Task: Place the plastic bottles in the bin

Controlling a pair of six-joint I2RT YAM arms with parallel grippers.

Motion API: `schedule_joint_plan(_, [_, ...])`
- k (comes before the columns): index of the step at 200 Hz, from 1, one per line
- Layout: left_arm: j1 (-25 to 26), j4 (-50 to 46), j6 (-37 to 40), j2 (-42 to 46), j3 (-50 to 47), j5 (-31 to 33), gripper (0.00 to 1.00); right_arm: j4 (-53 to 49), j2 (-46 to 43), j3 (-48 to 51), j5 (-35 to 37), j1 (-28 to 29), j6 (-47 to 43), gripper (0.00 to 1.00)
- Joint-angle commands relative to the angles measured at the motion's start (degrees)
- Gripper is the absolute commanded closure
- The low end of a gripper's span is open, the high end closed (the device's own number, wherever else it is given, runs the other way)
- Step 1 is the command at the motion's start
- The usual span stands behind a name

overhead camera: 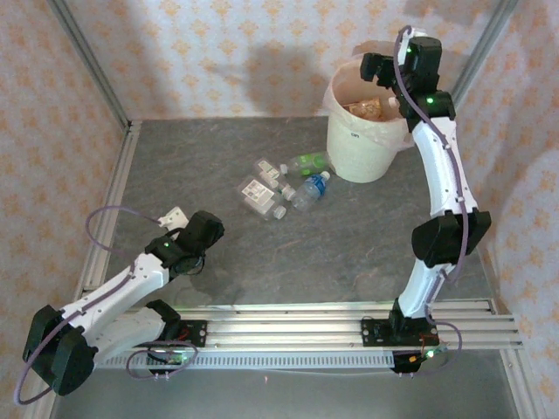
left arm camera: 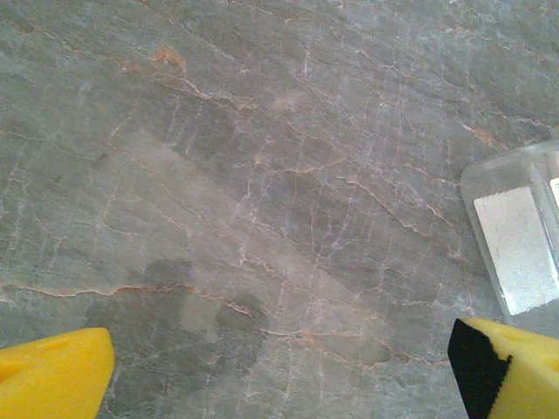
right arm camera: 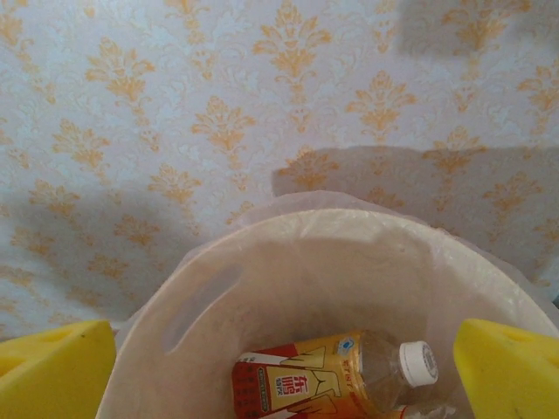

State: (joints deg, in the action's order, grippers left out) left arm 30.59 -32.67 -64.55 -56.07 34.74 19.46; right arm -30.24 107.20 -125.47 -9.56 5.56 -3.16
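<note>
Left tool spread open, empty, over desk at 8 o'clock. Several plastic bottles lie mid-desk. Bin at 1 o'clock, orange-labelled bottle inside. Right tool open, empty, above bin.

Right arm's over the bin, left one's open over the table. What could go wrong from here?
The bottles on the table lie bunched; the left gripper may roll neighbours away. The right gripper, low over the bin, could snag its liner when pulling back.
</note>
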Motion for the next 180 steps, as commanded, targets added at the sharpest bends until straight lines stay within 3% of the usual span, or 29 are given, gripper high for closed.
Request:
schedule_joint_plan(1, [-0.6, 0.0, 0.7, -0.4, 1.6, 0.5, 0.0, -14.2, 4.1, -7.7, -2.1, 0.0, 3.7, 0.01])
schedule_joint_plan(38, [-0.6, -0.4, 0.4, -0.3, 1.4, 0.6, 0.0, -29.5, 8.2, -17.9, -0.8, 0.0, 4.3, 0.06])
schedule_joint_plan(62, [-0.6, -0.1, 0.4, -0.7, 1.2, 0.4, 0.0, -32.4, 9.1, -17.3, -10.2, -0.1, 4.9, 0.14])
schedule_joint_plan(77, [-0.8, -0.1, 0.5, -1.1, 1.4, 0.3, 0.0, -33.8, 10.5, -17.6, -13.0, 0.0, 6.0, 0.25])
schedule_joint_plan(93, [-0.8, -0.2, 0.4, -1.4, 1.5, 0.2, 0.0, -34.4, 11.7, -17.3, -10.9, 0.0, 6.8, 0.41])
schedule_joint_plan(114, [-0.8, -0.5, 0.6, -1.6, 1.5, 0.1, 0.0, -34.7, 13.0, -17.1, -12.1, 0.0, 7.1, 0.5])
schedule_joint_plan(160, [-0.9, -0.5, 0.6, -1.9, 1.5, 0.2, 0.0, -34.5, 14.0, -18.1, -12.2, 0.0, 7.3, 0.52])
schedule_joint_plan(180, [-0.9, -0.3, 0.7, -2.3, 1.6, 0.1, 0.0, -34.4, 13.7, -20.9, -11.1, 0.0, 7.0, 0.48])
